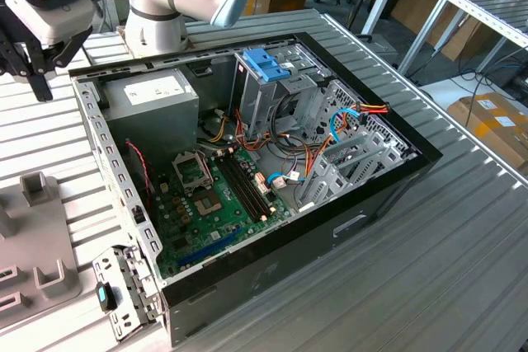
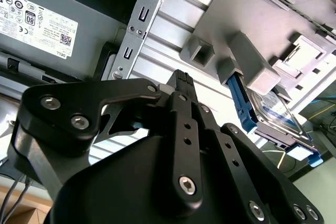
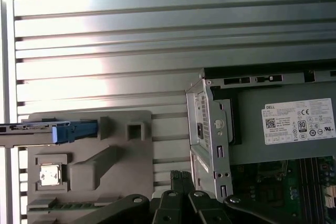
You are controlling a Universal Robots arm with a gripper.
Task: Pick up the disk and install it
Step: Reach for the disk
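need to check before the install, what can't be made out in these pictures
- Label of the disk: in the second wrist view, blocks of the grey holder cover part of it. In the first wrist view the disk is edge-on and cut by the frame edge.
- Drive cage interior: in the exterior view, its walls and blue handle hide it.
- Grey holder: cut off at the exterior view's left.

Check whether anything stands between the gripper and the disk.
Nothing visible does. The disk stands on edge in the grey holder, between its blocks, and the gripper hangs over the ribbed table beside the computer case, with open space toward the disk.
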